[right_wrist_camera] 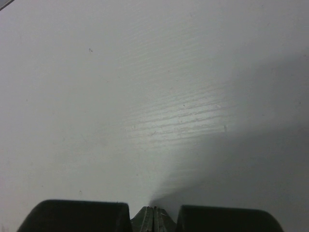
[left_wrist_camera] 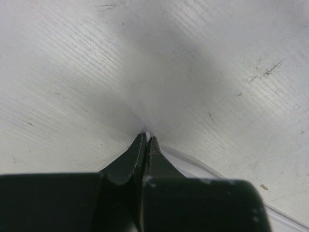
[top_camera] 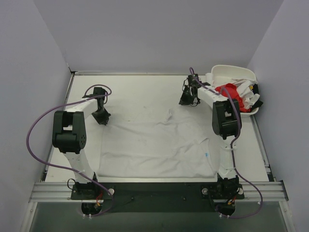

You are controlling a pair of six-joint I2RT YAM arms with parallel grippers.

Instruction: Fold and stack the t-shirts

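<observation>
Table (top_camera: 140, 92) holds a white t-shirt (top_camera: 154, 145) spread flat across its middle & near half. The neck opening is twd the right, w/ a small blue neck label (top_camera: 207, 154) just inside it. A few wrinkles show near the far edge, otherwise it lies smooth.

Left gripper (top_camera: 101, 117) sits at the shirt's far-left corner, low to the surface. In the left wrist view its fingers (left_wrist_camera: 140, 150) are pressed together, w/ a speck of white at the tips. That is prob. a nip of the shirt's edge, tho white on white makes it hard to be sure. A pale cloth edge runs off to the lower right of that view.

Right gripper (top_camera: 189, 100) hangs at the shirt's far edge, near the tub. In its wrist view the fingers (right_wrist_camera: 148, 215) are closed tight w/ prob. the shirt's edge between them, only bare tabletop & shadow ahead.

White tub (top_camera: 231, 69) stands in the far-right corner. A red t-shirt (top_camera: 228, 90) is bunched inside it, touching crumpled white t-shirts (top_camera: 245, 96) that spill over the near rim.
</observation>
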